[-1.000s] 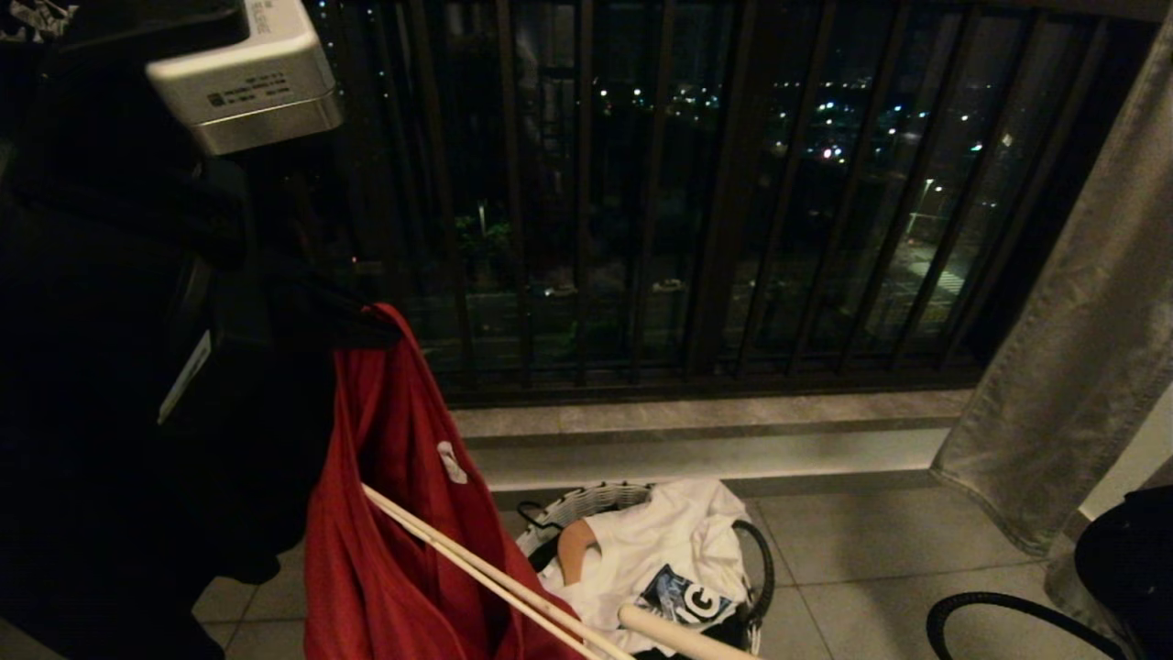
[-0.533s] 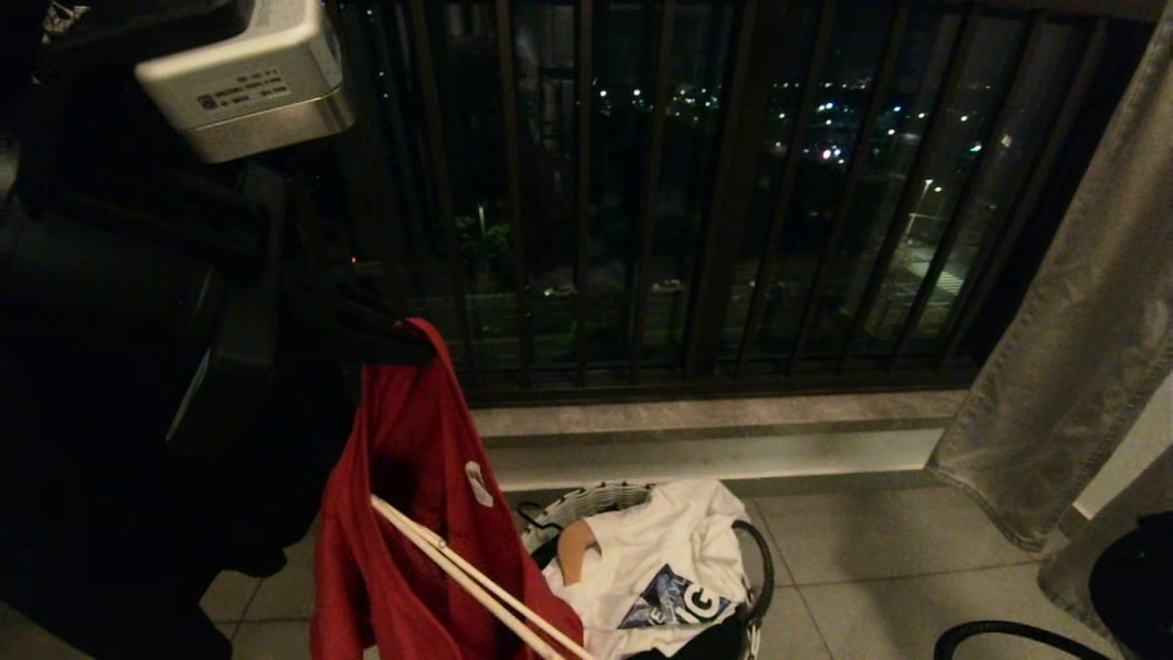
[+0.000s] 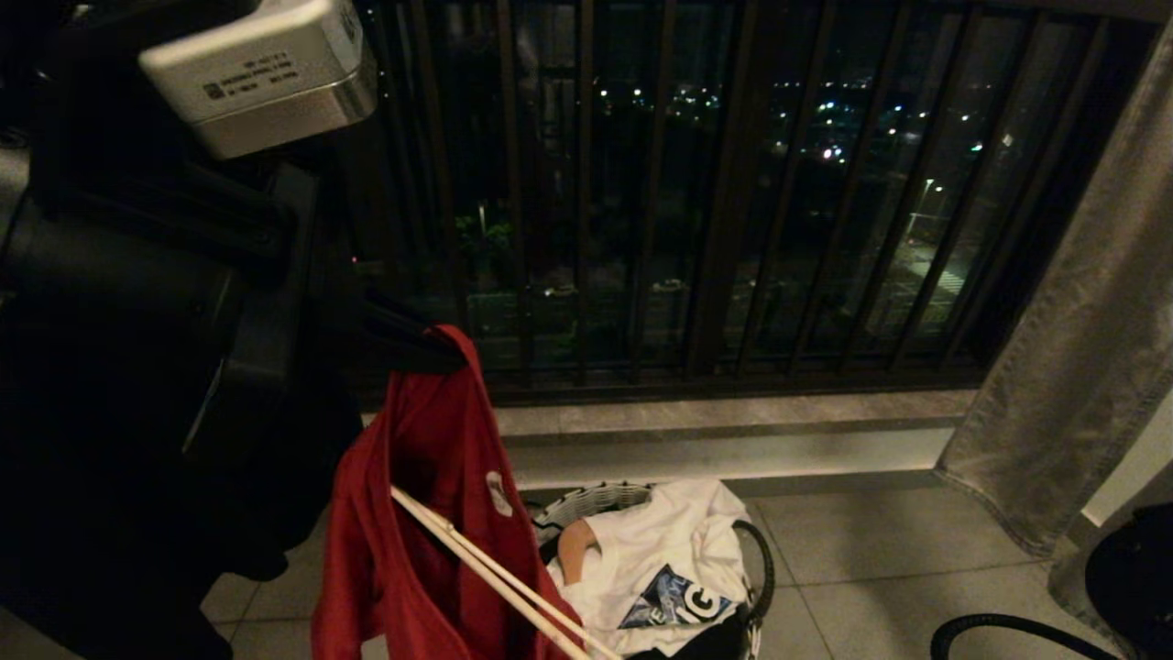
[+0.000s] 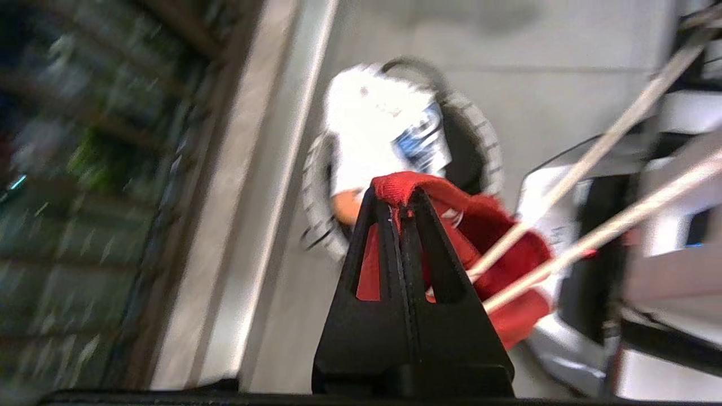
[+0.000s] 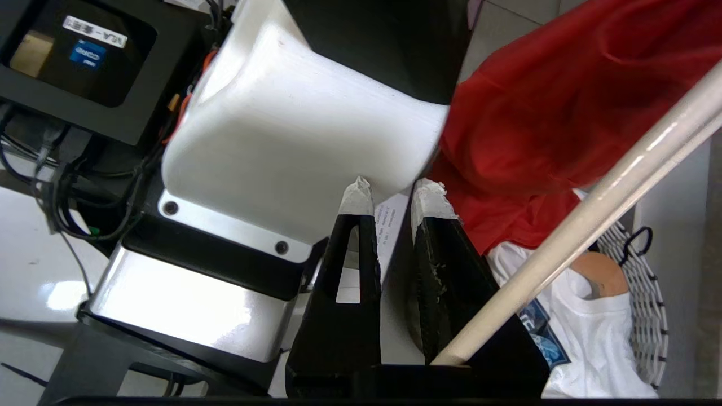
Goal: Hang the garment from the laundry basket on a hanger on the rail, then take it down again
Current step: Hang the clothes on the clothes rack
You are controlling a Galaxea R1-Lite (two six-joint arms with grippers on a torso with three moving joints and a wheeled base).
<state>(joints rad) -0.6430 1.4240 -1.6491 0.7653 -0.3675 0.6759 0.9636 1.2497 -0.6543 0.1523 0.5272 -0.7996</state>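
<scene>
The red garment (image 3: 431, 513) hangs in the air from my left gripper (image 3: 431, 341), which is shut on a fold of its edge (image 4: 395, 189). Two pale bars of the hanger (image 3: 476, 573) cross the cloth low down and run off toward the lower right. In the right wrist view one bar (image 5: 598, 208) runs out from the base of my right gripper (image 5: 392, 197). Its taped fingertips (image 5: 356, 197) stand a narrow gap apart, and the grip point is hidden. The laundry basket (image 3: 586, 500) stands on the floor below. The rail is out of view.
A white T-shirt with a blue graphic (image 3: 660, 550) fills the basket. Dark balcony bars (image 3: 733, 229) and a stone ledge (image 3: 715, 431) lie behind it. A grey curtain (image 3: 1081, 321) hangs at the right, a black cable loop (image 3: 990, 628) hangs from my right arm. My white base (image 5: 293, 113) is close.
My left gripper has carried the garment to the right and slightly down in the head view. The hanger's thick end has dropped out of the bottom of the view.
</scene>
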